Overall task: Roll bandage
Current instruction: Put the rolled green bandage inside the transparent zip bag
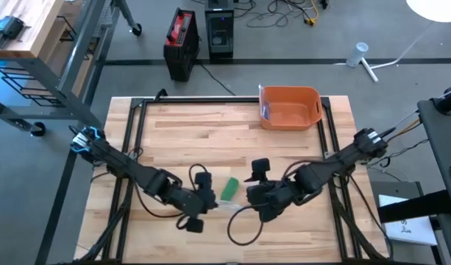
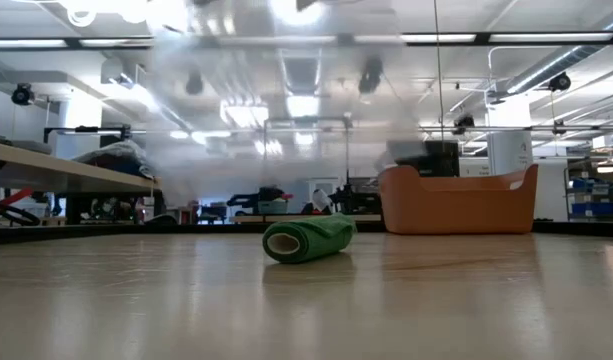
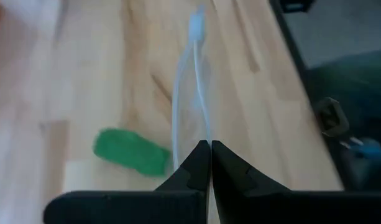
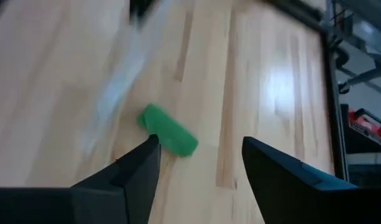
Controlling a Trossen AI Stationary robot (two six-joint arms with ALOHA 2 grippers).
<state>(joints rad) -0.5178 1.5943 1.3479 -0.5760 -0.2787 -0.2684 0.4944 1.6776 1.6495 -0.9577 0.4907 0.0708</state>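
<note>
A green bandage, rolled into a short cylinder, lies on its side on the wooden table between my two grippers. It also shows in the low view and in both wrist views. My left gripper is shut on a thin clear plastic wrapper, which shows as a hazy sheet above the bandage. My right gripper stands open just right of the bandage, above the table, with nothing between its fingers. My left gripper pinches an edge of the clear plastic wrapper between its two fingertips, which slant down toward the table. The sheet runs on away from the fingers, thin side toward the wrist camera. In the low view it hangs in the air above the bandage.
An orange bin stands at the table's far edge, right of the middle. A black frame runs round the tabletop. Bare wood lies between the bandage and the bin.
</note>
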